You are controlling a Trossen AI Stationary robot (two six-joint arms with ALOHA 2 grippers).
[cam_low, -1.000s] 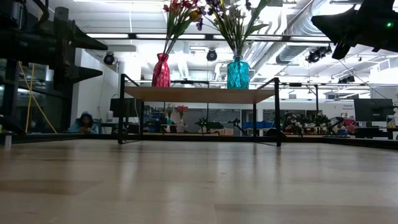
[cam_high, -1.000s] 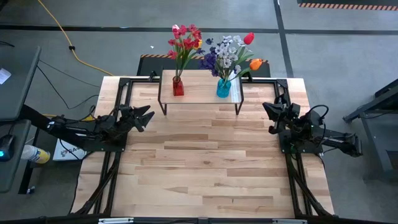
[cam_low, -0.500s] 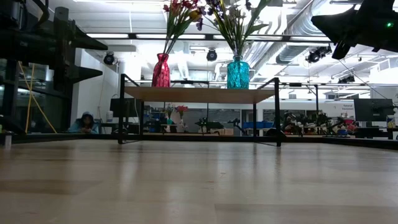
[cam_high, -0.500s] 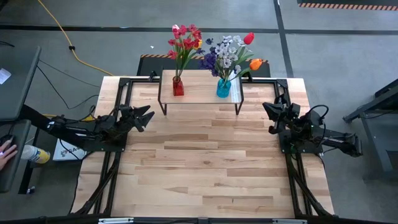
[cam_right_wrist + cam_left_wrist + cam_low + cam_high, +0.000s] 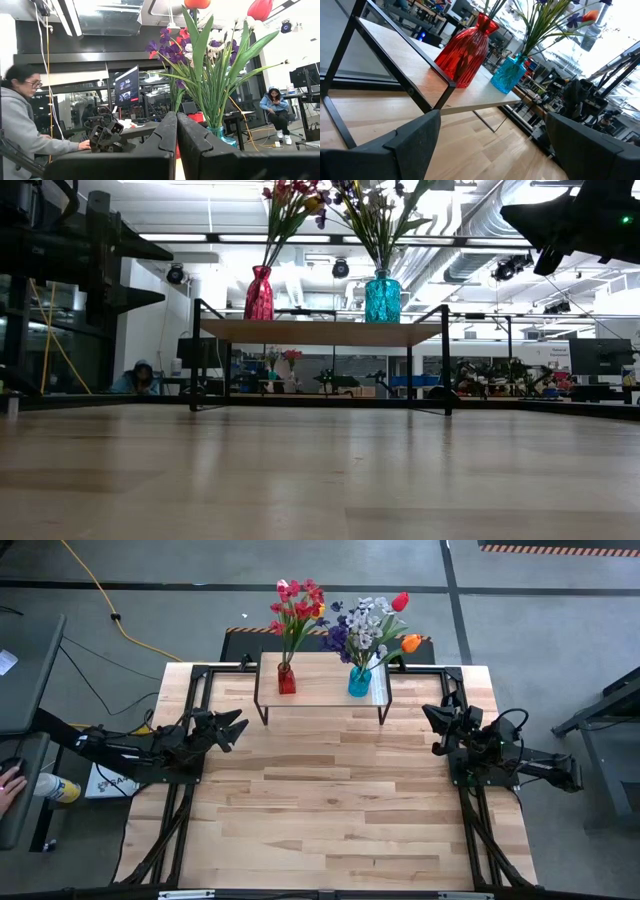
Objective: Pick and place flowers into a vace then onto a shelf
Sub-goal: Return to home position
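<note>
Now that 2 vases [image 5: 287,679] of flowers [image 5: 296,602] sit on the shelf [image 5: 320,682], job looks done
left gripper [image 5: 238,723] splayed, right gripper [image 5: 430,712] clenched empty, both parked

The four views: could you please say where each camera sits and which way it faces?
High: overhead, facing straight down; left gripper and right gripper flank the shelf.
Low: table height, level toward the shelf; right arm above.
Left wrist: past open fingers toward the red vase.
Right wrist: past shut fingers toward the flowers.
All share the blue vase.
</note>
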